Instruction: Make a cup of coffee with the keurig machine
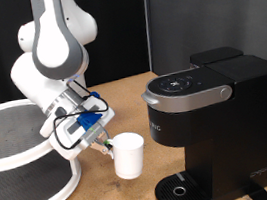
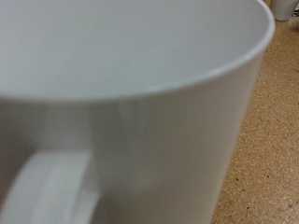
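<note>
The small white cup (image 1: 130,156) is at the tip of my gripper (image 1: 109,146), which grips it by its handle at the green tab. It hangs tilted just above the brown table, to the exterior view's left of the keurig machine (image 1: 216,108). The machine is black with a grey-silver arched lid handle (image 1: 189,97), and its lid is down. Its round drip tray (image 1: 179,189) is bare. In the wrist view the cup (image 2: 140,103) fills the frame with its handle (image 2: 42,187) close by. My fingers do not show there.
A white round two-tier rack (image 1: 25,187) stands at the exterior view's left, close behind the arm. Speckled brown tabletop (image 2: 271,140) lies under the cup. A black curtain hangs behind the table.
</note>
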`<state>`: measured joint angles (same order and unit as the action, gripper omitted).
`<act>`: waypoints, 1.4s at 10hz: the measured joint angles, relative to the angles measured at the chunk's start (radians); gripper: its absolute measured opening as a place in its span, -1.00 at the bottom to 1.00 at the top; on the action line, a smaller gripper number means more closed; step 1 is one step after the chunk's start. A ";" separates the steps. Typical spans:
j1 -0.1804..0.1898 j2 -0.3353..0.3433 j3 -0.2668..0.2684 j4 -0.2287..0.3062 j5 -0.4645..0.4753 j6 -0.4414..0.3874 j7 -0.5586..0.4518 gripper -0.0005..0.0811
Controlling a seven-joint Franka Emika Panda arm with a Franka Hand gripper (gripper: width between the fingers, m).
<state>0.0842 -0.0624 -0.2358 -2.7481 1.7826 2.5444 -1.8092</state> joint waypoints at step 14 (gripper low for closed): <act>0.001 0.115 0.083 0.117 0.180 -0.011 -0.053 -0.82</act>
<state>0.0847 0.0525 -0.1530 -2.6311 1.9624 2.5335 -1.8620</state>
